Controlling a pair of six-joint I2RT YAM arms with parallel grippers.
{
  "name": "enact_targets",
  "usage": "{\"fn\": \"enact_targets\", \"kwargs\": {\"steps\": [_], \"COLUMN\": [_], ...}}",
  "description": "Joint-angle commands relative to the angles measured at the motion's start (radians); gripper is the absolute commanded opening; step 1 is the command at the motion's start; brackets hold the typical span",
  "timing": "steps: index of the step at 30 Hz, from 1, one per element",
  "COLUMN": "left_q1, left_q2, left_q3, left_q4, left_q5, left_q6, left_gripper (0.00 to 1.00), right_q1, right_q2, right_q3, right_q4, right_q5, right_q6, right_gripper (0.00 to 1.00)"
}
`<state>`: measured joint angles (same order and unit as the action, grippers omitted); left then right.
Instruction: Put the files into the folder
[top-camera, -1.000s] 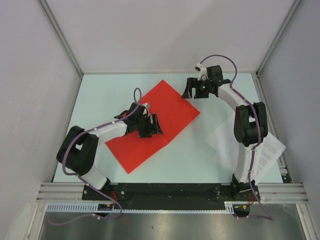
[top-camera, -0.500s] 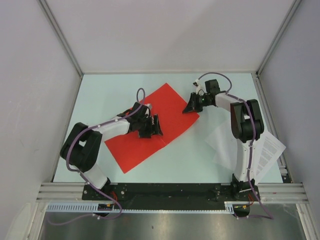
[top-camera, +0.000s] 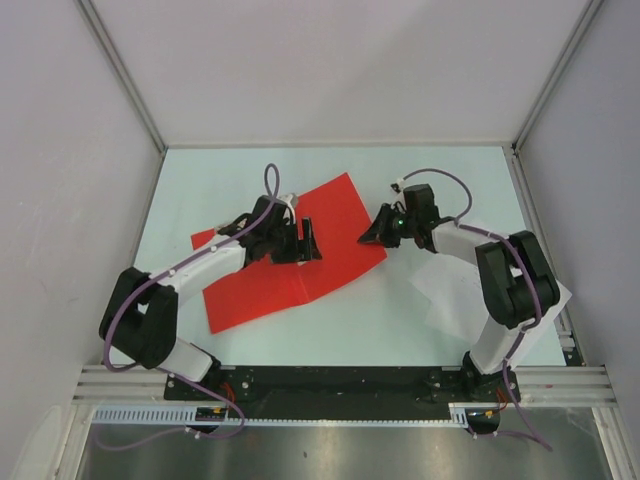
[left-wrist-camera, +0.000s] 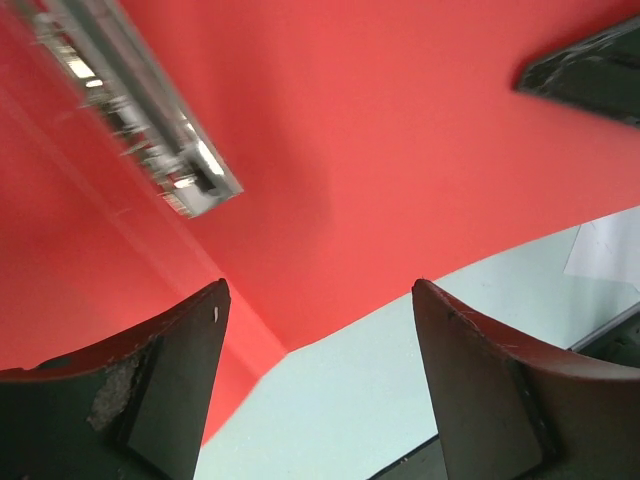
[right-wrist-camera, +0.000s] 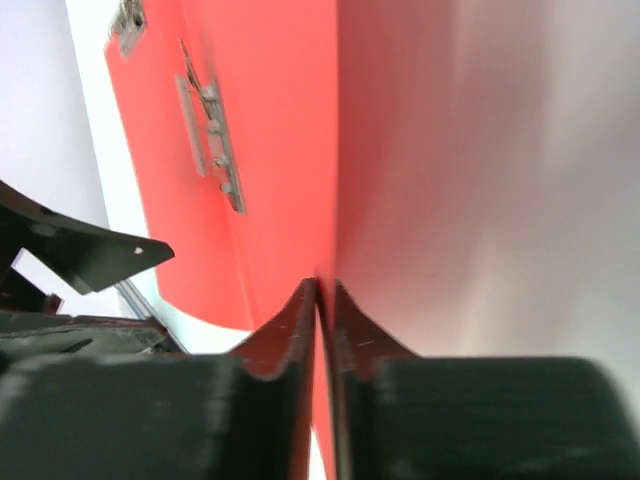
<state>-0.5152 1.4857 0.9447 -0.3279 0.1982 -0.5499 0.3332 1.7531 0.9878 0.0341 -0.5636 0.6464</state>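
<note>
- Red plastic marks the folder (top-camera: 330, 230). It lies opened out on the surface (top-camera: 400, 320), roughly mid-way between the two arms, with its inner face up.
- The metal clip bar (left-wrist-camera: 150, 120) shows along the inside near the fold. No sheet lies on the folder yet.
- Locate the files (top-camera: 445, 290) on the right side of the surface. These white sheets sit partly beneath the right arm, well apart from the folder.
- Check the right pincer (top-camera: 372, 235). Its fingers are pressed together on the right-hand edge of the folder's cover, with the thin red sheet between them in the right wrist view.
- Judge this grip as a hold on the cover, either to keep the folder open or to reposition it nearer the files.
- Check the left pincer (top-camera: 298, 245). It is spread and holds nothing. It stands over the folder close to the fold, probably to steady that half while the other arm pulls.
- In the left wrist view the cover's near edge curves upward, so it appears raised off the surface.
- Compare with one second ago:
  - The right pincer was spread and stood above the folder's far right corner. It has since dropped to the cover edge and closed.
  - The folder has turned to lie flatter across the view, with its left end further left.
  - The left arm has shifted left with it.
  - The files have not moved.
</note>
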Motion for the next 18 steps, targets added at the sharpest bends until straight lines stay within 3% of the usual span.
{"fn": "enact_targets", "kwargs": {"steps": [1,2,3,4,7,12,14,18], "left_q1": [-0.005,-0.005,-0.006,-0.011,-0.038,-0.137,-0.199,-0.325], "left_q2": [-0.048,-0.053,-0.059,-0.064,-0.064,-0.021,0.017,0.209], "left_q3": [0.037,0.037,0.039,0.043,0.075,0.169,0.219,0.467], "left_q4": [0.009,0.018,0.024,0.026,0.03,0.081,0.105,0.092], "left_q5": [0.053,0.069,0.101,0.113,0.136,0.139,0.124,0.089], "left_q6": [0.028,0.037,0.042,0.048,0.064,0.03,0.018,-0.005], "left_gripper": [0.8,0.8,0.8,0.8,0.81,0.8,0.81,0.8], "right_q1": [0.053,0.044,0.034,0.014,-0.011,-0.202,-0.325,-0.532], "right_q2": [-0.02,-0.03,-0.068,-0.105,-0.254,-0.434,-0.507,-0.634], "right_q3": [-0.018,-0.018,-0.018,-0.018,-0.02,-0.058,-0.096,-0.205], "right_q4": [0.055,0.012,-0.026,-0.087,-0.297,-0.578,-0.611,-0.637], "right_q5": [0.096,0.1,0.114,0.186,0.391,0.649,0.663,0.604], "right_q6": [0.071,0.067,0.055,0.038,-0.042,-0.013,-0.014,0.009], "right_gripper": [0.23,0.42,0.51,0.68,0.87,0.98,1.0,1.0]}}
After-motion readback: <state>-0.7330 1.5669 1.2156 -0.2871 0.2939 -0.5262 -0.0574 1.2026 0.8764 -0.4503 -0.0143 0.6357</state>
